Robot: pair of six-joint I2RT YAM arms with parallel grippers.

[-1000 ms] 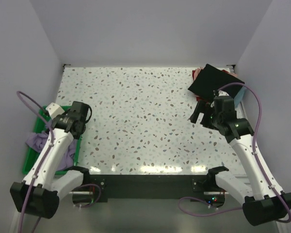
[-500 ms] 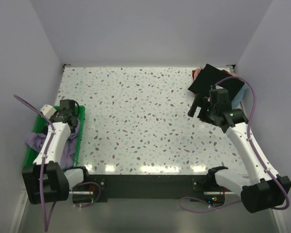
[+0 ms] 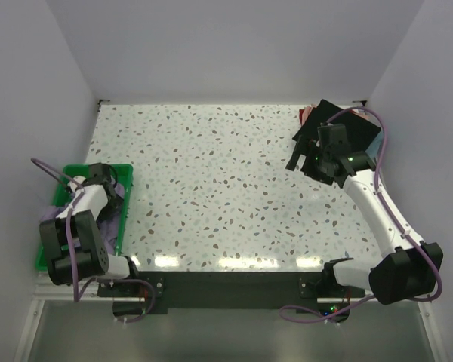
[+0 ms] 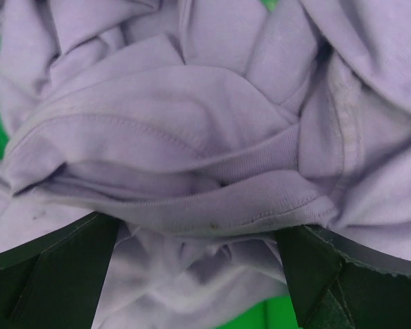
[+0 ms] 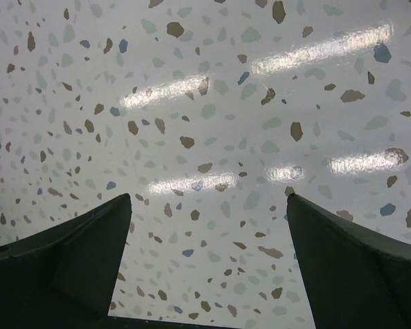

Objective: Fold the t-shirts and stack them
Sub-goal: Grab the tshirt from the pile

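The left claw (image 4: 195,274) has dropped into the green tray (image 3: 125,207) at the desk's (image 3: 211,188) left edge, wide open and empty over the lavender t-shirt (image 4: 192,137). A grab seems next. The right claw (image 5: 209,264), open and empty, has neared the folded t-shirts (image 3: 331,113).

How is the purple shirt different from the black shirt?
The purple shirt is crumpled; the black shirt lies flat and neat. The purple shirt sits in the green tray on the left; the black shirt rests on other clothes in the far right corner. The left claw hangs open right over the purple shirt; the right claw, also open, sees only bare table. Both are soft cloth.
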